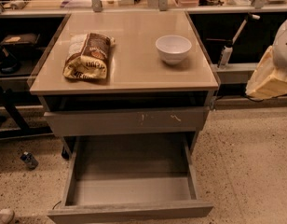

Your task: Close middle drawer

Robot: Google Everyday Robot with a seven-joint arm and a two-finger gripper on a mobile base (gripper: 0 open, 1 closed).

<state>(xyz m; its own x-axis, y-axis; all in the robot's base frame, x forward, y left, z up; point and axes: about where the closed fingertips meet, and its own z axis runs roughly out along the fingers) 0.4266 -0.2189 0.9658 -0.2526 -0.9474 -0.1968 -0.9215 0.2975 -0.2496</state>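
Observation:
The middle drawer (130, 188) is pulled far out of the grey cabinet toward me. Its bare grey box interior is empty, and its plain front (129, 212) sits at the bottom edge of the view. Above it is the taller drawer front with pale scratch marks (127, 121), with a dark gap between it and the tabletop. Only a white and cream part of my arm (274, 71) shows at the right edge, well right of the cabinet and above the floor. The gripper itself is the cream part.
On the beige cabinet top (129, 71) lie a brown snack bag (87, 56) at the left and a white bowl (173, 48) at the right. Dark shelving runs behind. A small bottle (29, 160) and a shoe tip (3, 215) are on the speckled floor at the left.

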